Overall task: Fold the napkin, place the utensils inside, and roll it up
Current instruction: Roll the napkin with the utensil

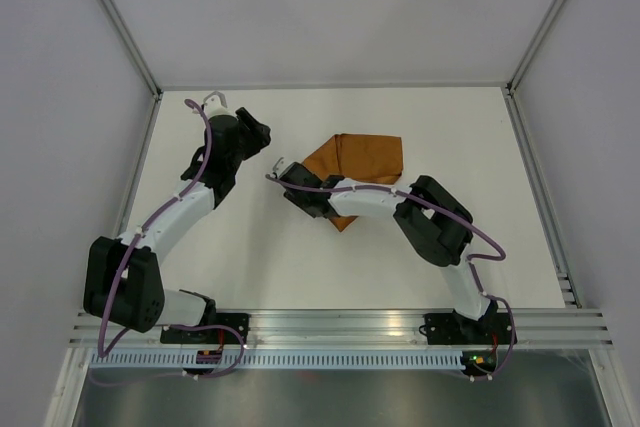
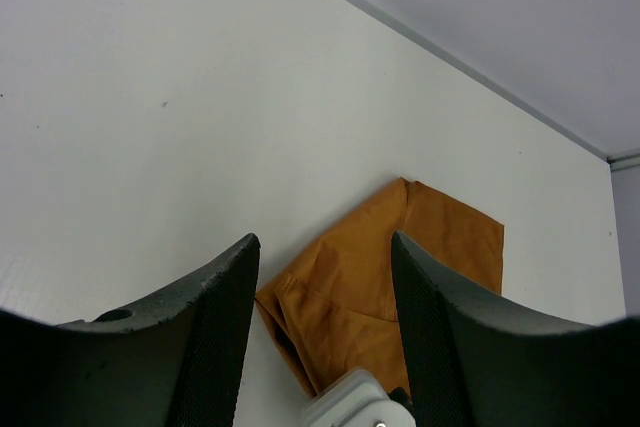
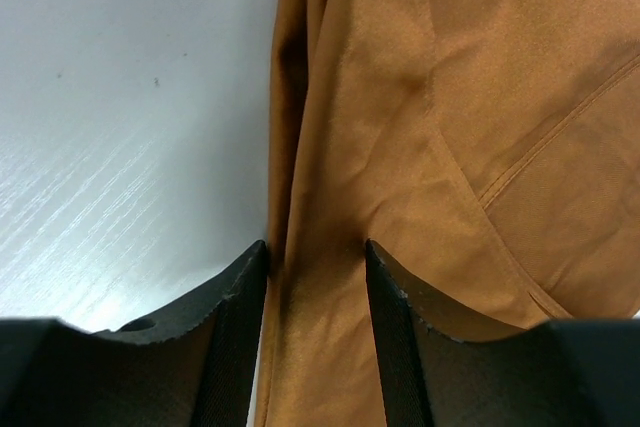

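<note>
The rust-brown napkin [image 1: 362,159] lies folded into a rough wedge on the white surface [image 1: 250,257], right of centre and toward the far side. The right arm [image 1: 375,202] reaches across it, and its jaws straddle a raised fold along the napkin's left edge. They stand partly apart with cloth between them, and I cannot tell whether they actually pinch it. The left arm [image 1: 190,197] holds its jaws released, with nothing between them, near the napkin's left side but apart from it. The fork shows in none of the 3 views, so I cannot tell whether it sits inside the folds. The likely failure is catching only 1 layer, which would peel the fold open instead of rolling it. With nothing pinning the far side, the whole cloth may also drag along. If the fork is inside, it could slip out of an open end.
</note>
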`<state>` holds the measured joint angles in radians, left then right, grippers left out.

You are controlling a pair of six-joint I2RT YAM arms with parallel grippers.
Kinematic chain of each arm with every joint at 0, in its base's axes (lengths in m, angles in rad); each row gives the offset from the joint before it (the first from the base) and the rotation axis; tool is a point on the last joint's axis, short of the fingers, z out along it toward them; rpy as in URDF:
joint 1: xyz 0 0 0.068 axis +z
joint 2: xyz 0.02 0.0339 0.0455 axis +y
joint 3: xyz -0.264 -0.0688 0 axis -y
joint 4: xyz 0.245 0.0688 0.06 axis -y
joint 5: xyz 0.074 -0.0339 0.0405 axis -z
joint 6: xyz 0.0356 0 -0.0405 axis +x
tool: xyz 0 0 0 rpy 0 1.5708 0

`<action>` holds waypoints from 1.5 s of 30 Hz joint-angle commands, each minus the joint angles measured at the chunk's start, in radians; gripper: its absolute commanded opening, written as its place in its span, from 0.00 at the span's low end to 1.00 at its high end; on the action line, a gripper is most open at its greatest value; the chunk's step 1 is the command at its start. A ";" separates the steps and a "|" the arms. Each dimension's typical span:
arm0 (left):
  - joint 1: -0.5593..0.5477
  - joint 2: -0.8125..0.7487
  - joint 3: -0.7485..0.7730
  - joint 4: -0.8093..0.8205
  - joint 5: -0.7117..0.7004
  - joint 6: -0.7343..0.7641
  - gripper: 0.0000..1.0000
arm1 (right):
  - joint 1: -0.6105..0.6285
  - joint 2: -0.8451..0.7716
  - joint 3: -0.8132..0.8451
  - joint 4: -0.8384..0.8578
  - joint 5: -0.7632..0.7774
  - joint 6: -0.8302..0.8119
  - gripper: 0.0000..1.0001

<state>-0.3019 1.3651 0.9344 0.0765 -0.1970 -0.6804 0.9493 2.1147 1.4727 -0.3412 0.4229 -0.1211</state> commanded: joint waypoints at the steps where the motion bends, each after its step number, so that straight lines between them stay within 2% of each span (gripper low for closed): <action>1: 0.007 0.005 0.018 0.022 0.031 0.016 0.61 | -0.033 -0.009 -0.026 -0.013 -0.050 -0.005 0.49; 10: 0.009 0.017 0.009 0.034 0.042 0.007 0.61 | -0.061 -0.016 -0.041 -0.015 -0.156 -0.008 0.40; 14: 0.009 0.025 0.006 0.039 0.051 0.005 0.60 | -0.067 -0.016 -0.052 -0.015 -0.193 -0.008 0.25; 18: 0.009 0.031 -0.011 0.054 0.064 -0.004 0.60 | -0.084 -0.015 -0.060 -0.019 -0.243 -0.002 0.19; 27: 0.009 0.032 -0.121 0.141 0.103 -0.051 0.59 | -0.159 -0.019 -0.066 -0.035 -0.485 -0.003 0.11; 36: -0.006 0.049 -0.333 0.380 0.189 -0.087 0.55 | -0.257 0.007 -0.040 -0.100 -0.826 -0.041 0.06; 45: -0.121 0.039 -0.495 0.661 0.143 0.094 0.55 | -0.320 0.091 0.032 -0.272 -1.091 -0.150 0.05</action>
<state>-0.3958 1.4158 0.4892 0.5266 -0.0467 -0.6903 0.6373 2.1326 1.4971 -0.4438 -0.5259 -0.1936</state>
